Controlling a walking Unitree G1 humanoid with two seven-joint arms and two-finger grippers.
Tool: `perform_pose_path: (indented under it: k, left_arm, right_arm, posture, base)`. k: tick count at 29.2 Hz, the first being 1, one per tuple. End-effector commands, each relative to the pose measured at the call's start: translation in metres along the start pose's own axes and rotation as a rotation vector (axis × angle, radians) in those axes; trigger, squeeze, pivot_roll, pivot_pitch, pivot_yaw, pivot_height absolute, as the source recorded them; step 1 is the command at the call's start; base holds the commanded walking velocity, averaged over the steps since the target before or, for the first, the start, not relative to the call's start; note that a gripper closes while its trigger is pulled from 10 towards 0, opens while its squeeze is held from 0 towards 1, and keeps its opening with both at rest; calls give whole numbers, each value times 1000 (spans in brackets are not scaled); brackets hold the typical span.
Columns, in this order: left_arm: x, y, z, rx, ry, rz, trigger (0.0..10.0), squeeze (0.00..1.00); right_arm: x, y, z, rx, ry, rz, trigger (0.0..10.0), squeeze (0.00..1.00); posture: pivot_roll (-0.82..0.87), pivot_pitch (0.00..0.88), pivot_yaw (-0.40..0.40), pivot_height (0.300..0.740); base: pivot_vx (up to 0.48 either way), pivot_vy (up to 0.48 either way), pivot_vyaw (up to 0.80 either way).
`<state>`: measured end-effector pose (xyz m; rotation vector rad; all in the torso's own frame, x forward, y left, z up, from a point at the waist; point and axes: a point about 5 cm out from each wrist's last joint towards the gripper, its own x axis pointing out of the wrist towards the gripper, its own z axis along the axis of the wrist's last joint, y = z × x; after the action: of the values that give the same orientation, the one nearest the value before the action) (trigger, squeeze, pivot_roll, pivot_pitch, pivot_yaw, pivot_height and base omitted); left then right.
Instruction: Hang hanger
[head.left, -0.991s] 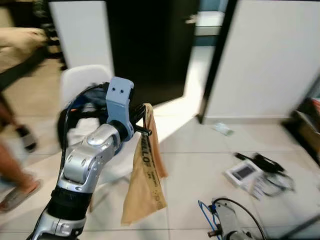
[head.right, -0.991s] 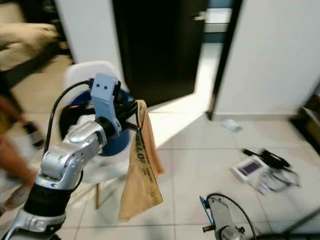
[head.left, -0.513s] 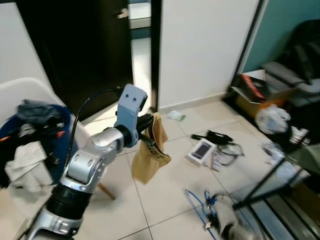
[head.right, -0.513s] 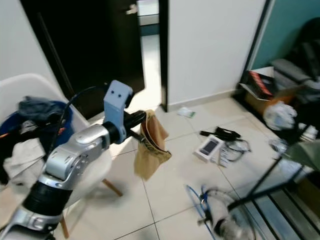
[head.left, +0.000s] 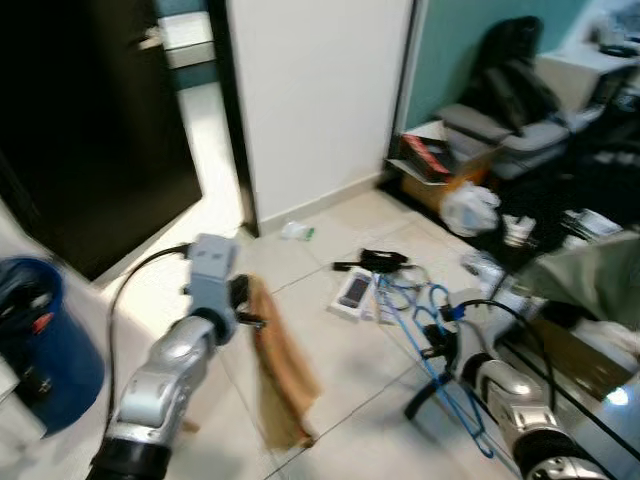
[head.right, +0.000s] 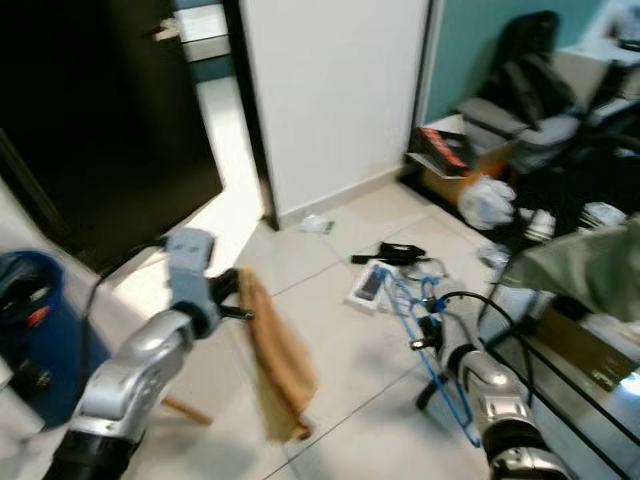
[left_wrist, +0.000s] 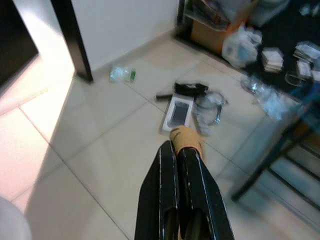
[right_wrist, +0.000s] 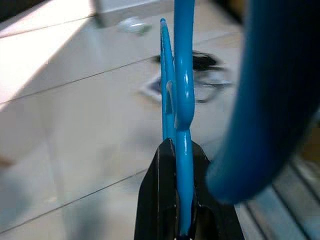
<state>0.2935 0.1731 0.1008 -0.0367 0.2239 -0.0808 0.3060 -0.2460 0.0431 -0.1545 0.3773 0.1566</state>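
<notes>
Left end effector (head.left: 243, 310) raised in front, fingers closed on the top of a tan cloth (head.left: 282, 375) that hangs down over the tiled floor (head.left: 330, 360). Right end effector (right_wrist: 176, 150) low on the right, fingers clamped on a blue hanger (head.left: 440, 345), which sticks forward above the floor. Clutter ahead: phone box (head.left: 353, 293), cables (head.left: 372, 261), cardboard box (head.left: 430, 165). Blue bin (head.left: 35, 330) on the left, dark doorway (head.left: 90, 130) behind.
</notes>
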Motion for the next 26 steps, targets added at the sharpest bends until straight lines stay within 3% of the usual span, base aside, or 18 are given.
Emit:
perform_pose_path:
  k: [1,2,3,4,5,6,7,8,13,14,17,26]
  left_arm:
    - [-9,18,-32,33,97,68,10000,0]
    - [-17,17,-54,26,143,76,10000,0]
    - [-17,17,-54,26,143,76,10000,0]
    - [-23,13,-70,8,184,73,10000,0]
    - [-23,13,-70,8,184,73,10000,0]
    - [-30,8,-84,-10,205,68,10000,0]
    - [-37,3,-100,-51,270,63,10000,0]
    - [-41,2,-105,-90,270,73,10000,0]
    - [-42,3,-107,-134,242,93,10000,0]
    - [-38,6,-107,-129,229,73,10000,0]
    - [-35,8,-110,-123,237,62,10000,0]
    - [-33,15,-124,-115,252,65,10000,0]
  right_arm:
    - [-1,11,-12,1,18,15,10000,0]
    - [-5,14,-27,26,59,17,10000,0]
    - [-5,14,-27,26,59,17,10000,0]
    - [-10,18,-40,58,95,18,10000,0]
    - [-10,18,-40,58,95,18,10000,0]
    - [-15,22,-53,91,129,26,10000,0]
    - [-18,24,-58,115,138,37,10000,0]
    - [-21,22,-62,96,158,42,10000,0]
    - [-23,17,-65,72,180,45,10000,0]
    - [-30,4,-72,61,221,33,10000,0]
    - [-37,-7,-77,60,248,17,10000,0]
    - [-53,-27,-88,56,316,-35,10000,0]
  posture:
    - [-78,0,-5,740]
    - [-64,0,-27,740]
    - [-64,0,-27,740]
    - [-64,0,-29,740]
    - [-64,0,-29,740]
    - [-73,0,-31,740]
    - [-74,0,-32,740]
    - [-75,0,-43,740]
    - [-64,0,-50,740]
    - [-69,0,-49,740]
    - [-73,0,-45,740]
    - [-74,0,-34,740]
  base:
    - [0,0,-800]
    - [0,0,-800]
    - [0,0,-800]
    - [0,0,-800]
    - [0,0,-800]
    - [0,0,-800]
    - [0,0,-800]
    - [0,0,-800]
    - [0,0,-800]
    - [0,0,-800]
    - [0,0,-800]
    - [0,0,-800]
